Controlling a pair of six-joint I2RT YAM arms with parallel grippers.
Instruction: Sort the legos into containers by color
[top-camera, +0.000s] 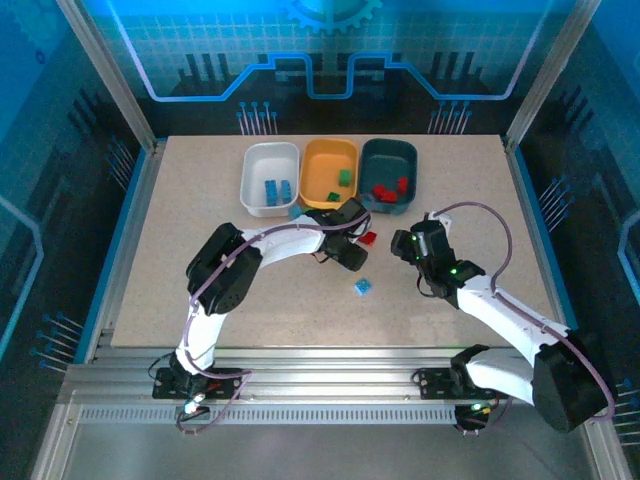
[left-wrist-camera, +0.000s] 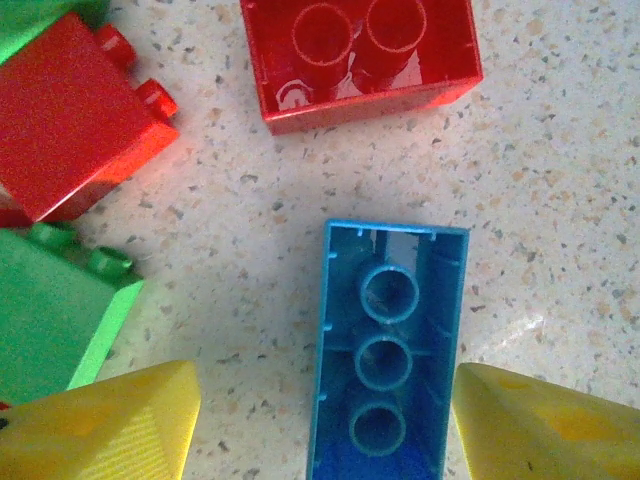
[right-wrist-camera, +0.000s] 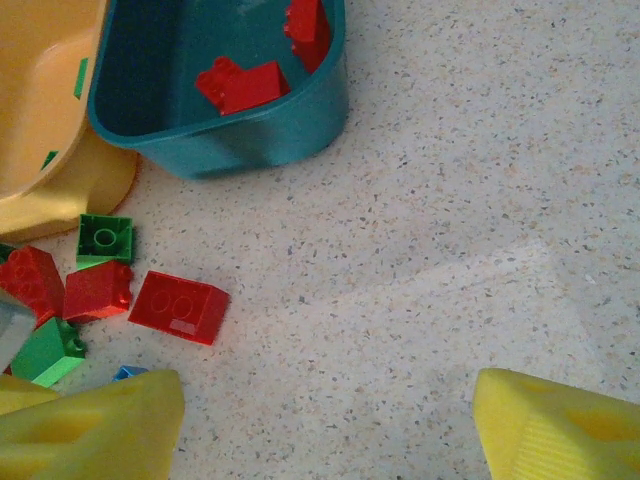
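You have a bright, evenly lit surface (top-camera: 200, 280) under overhead light, with a blue glow on the enclosure walls (top-camera: 40, 150). Up close, glare spots the red brick (left-wrist-camera: 360, 60), and the yellow fingertips (left-wrist-camera: 110, 425) look soft and blurred.

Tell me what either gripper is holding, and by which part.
Nothing is held. The left gripper stands open around a blue brick; the right gripper is open too.

A speckled beige worktop (top-camera: 200, 290) sits within aluminium frame posts (top-camera: 105, 70), backed by a blue-lit wall panel (top-camera: 320, 50) printed with circuit lines and a gear.
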